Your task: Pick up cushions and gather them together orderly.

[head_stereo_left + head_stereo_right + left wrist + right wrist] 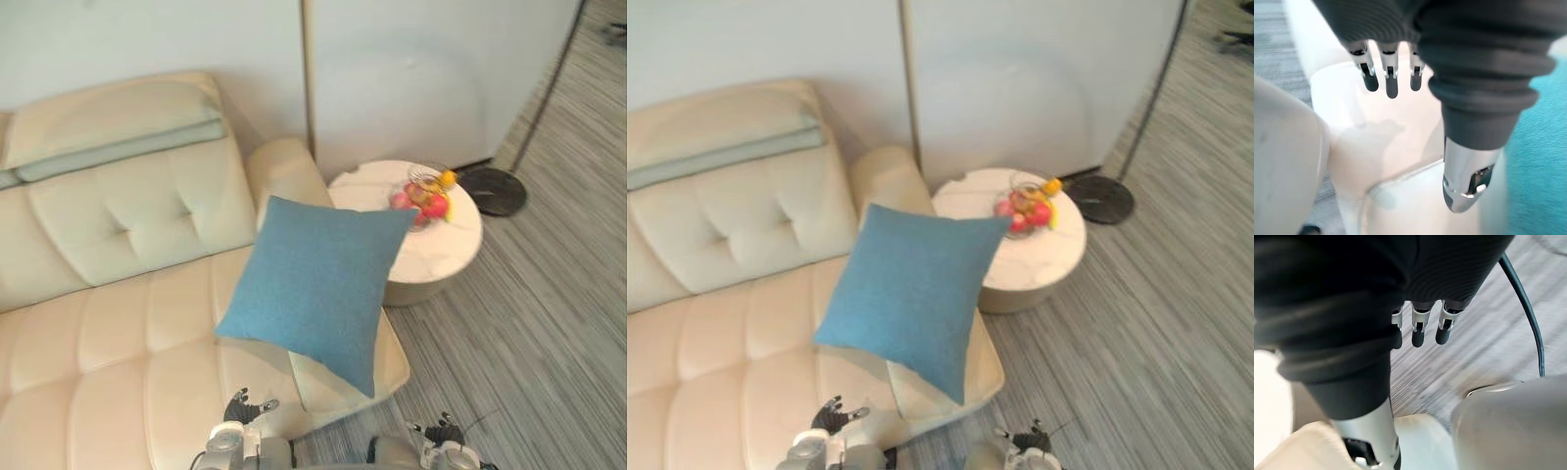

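Note:
A square blue cushion leans tilted on the right end of the cream leather sofa, its upper corner over the armrest. My left hand hangs low at the sofa's front edge, below the cushion and apart from it. In the left wrist view its fingers are straight and hold nothing, with the blue cushion beside them. My right hand is over the floor, right of the sofa. Its fingers hang relaxed and empty.
A cream pad with a grey-green band lies along the top of the sofa back. A round white side table stands by the armrest with a wire basket of fruit. A black disc base sits on the grey striped floor.

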{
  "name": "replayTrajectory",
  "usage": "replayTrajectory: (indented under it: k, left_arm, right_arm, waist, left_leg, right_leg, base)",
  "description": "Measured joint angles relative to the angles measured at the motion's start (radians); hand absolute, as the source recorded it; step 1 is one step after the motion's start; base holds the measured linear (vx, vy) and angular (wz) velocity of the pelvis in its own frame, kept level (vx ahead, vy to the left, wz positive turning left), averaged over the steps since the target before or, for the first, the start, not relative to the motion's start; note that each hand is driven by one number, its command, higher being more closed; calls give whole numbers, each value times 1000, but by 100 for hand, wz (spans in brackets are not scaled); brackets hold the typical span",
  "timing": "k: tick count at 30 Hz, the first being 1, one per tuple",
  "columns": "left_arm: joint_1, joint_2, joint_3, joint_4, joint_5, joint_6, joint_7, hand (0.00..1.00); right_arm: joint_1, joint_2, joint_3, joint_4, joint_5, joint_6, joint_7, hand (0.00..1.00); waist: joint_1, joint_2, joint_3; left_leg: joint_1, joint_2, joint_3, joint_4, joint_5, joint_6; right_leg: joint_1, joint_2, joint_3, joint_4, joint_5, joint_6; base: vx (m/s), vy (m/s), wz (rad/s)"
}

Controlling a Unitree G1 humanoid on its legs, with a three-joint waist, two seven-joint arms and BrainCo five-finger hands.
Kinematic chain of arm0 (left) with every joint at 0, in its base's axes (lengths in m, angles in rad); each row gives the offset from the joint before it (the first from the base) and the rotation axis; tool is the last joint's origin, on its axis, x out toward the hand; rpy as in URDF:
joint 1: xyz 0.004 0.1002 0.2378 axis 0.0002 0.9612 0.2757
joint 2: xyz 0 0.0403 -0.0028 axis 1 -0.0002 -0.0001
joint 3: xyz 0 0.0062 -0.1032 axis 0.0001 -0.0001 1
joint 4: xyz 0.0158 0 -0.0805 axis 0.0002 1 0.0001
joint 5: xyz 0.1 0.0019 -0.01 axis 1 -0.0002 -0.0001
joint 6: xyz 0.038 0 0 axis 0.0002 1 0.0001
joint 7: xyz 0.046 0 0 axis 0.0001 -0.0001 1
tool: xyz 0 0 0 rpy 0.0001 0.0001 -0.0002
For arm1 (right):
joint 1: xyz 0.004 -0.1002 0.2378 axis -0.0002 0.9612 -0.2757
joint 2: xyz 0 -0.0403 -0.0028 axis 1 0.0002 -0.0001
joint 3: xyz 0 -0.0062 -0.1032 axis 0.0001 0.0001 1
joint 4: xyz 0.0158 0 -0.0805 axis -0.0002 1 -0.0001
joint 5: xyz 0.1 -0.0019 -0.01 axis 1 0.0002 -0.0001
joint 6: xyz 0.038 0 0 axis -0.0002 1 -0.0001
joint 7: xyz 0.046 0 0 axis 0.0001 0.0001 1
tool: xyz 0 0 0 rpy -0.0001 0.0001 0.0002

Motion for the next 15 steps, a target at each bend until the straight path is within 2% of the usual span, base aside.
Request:
replayTrajectory:
  k: [1, 2, 4, 6, 8, 11, 12, 14, 15]
  left_arm:
    - [0, -4, 5, 0, 0, 0, 0, 0]
    - [1, -14, 10, 2, -1, 1, -2, 0]
    - [-2, -27, 10, -6, -2, 0, -4, 0]
    - [-3, -26, 10, -27, -10, 0, -5, 0]
    - [-2, -21, 10, -39, -12, -5, -5, 0]
    - [-1, -18, 8, -35, -12, -10, -5, 0]
    - [-5, -16, 6, -21, -12, -11, -6, 0]
    - [-8, -11, -17, -1, -11, -10, -8, 0]
    - [-7, -1, -21, 4, -10, -10, -8, 0]
  right_arm:
    - [-2, 0, 4, -1, 0, -2, 1, 0]
    - [-2, 2, 10, 0, 0, -3, 3, 0]
    - [1, 5, 10, 0, 0, -3, 3, 0]
    - [-5, 13, 10, 0, 1, -4, 4, 0]
    - [-9, 17, 9, 0, 1, -4, 4, 0]
    - [-10, 17, 1, 0, 1, -4, 4, 0]
    - [-4, 16, -14, 3, 1, -3, 4, 0]
    - [5, 4, -28, 4, 0, -3, 5, 0]
    - [19, 1, -28, 5, 1, -2, 5, 0]
  waist:
    - [-1, 5, 0]
    - [-5, 8, -6]
    - [-4, 4, -7]
    - [-2, -14, -3]
    - [3, -34, -9]
    - [2, -37, -10]
    - [-4, -37, -9]
    - [-12, -26, -9]
    - [-14, -14, -15]
  left_leg:
    - [-3, 4, -6, -1, 2, -4]
    - [-3, 16, -34, -11, 16, -25]
    - [-1, 29, -53, -34, 41, -42]
    - [-8, 35, -43, -51, 90, -44]
    - [-33, 49, 54, -52, 122, -24]
    - [-38, 53, 123, -67, 134, -4]
    - [-40, 60, 185, -49, 106, 27]
    - [-40, 63, 229, -20, 85, 30]
    - [-38, 46, 225, -31, 85, 23]
  right_leg:
    - [10, 5, -15, -9, 0, 0]
    - [30, 15, -57, -21, 1, -2]
    - [59, 25, -107, -43, 8, -14]
    - [88, 21, -155, -75, 20, -32]
    - [97, 16, -192, -105, 35, -51]
    - [98, 3, -216, -118, 41, -62]
    - [97, -13, -244, -121, 42, -63]
    - [106, -29, -269, -122, 40, -53]
    - [116, -35, -263, -130, 40, -31]
  base:
    - [40, -193, 55]
    - [15, -216, 81]
    - [4, -205, 80]
    - [-49, -115, 65]
    - [-94, -60, 46]
    - [-85, 28, 25]
    - [-102, 64, 15]
    - [-152, 136, 25]
    - [-141, 169, 27]
